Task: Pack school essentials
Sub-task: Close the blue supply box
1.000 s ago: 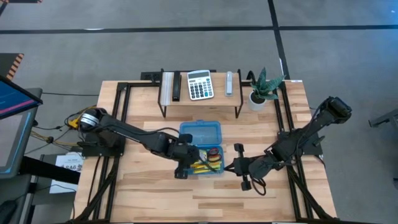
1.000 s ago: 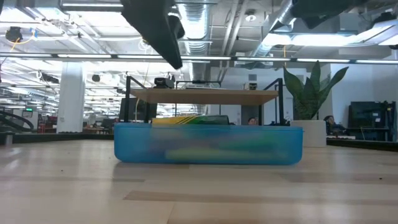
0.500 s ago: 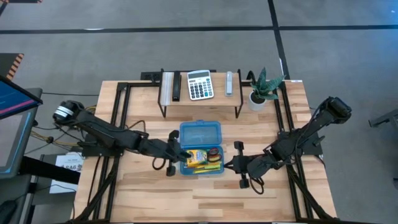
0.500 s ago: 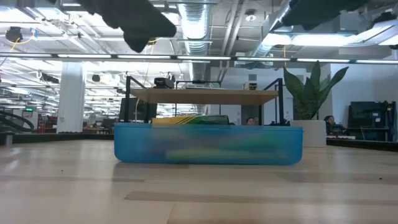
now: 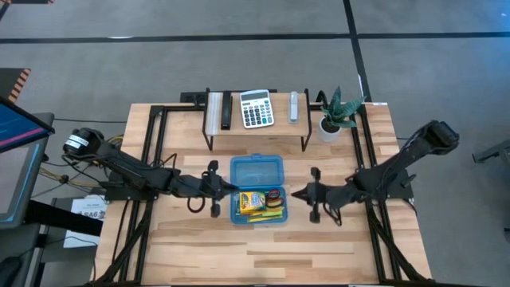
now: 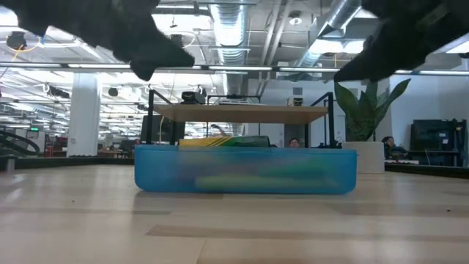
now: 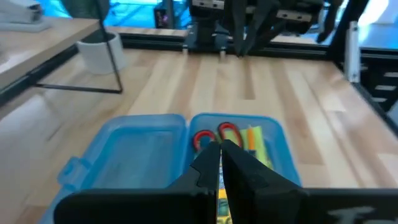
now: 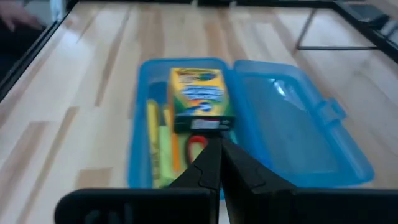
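Note:
The blue translucent case lies open at the table's middle, its lid flat on the far side of its tray. In the tray lie the yellow crayon box, the red-handled scissors and the yellow and orange pencils. I cannot pick out the eraser or the sticky notes. My left gripper hovers shut just left of the case. My right gripper hovers shut just right of it. Both point level at the case.
A low wooden shelf stands at the far edge and carries the grey calculator and a few small items. A potted plant stands to the shelf's right. Bare wood lies near of the case and on both sides.
My left gripper has drawn back from over the case's near left corner toward the table's left and swung to point level at the case. My right gripper has shifted toward the far edge, staying right of the case. The case and its contents have kept still.

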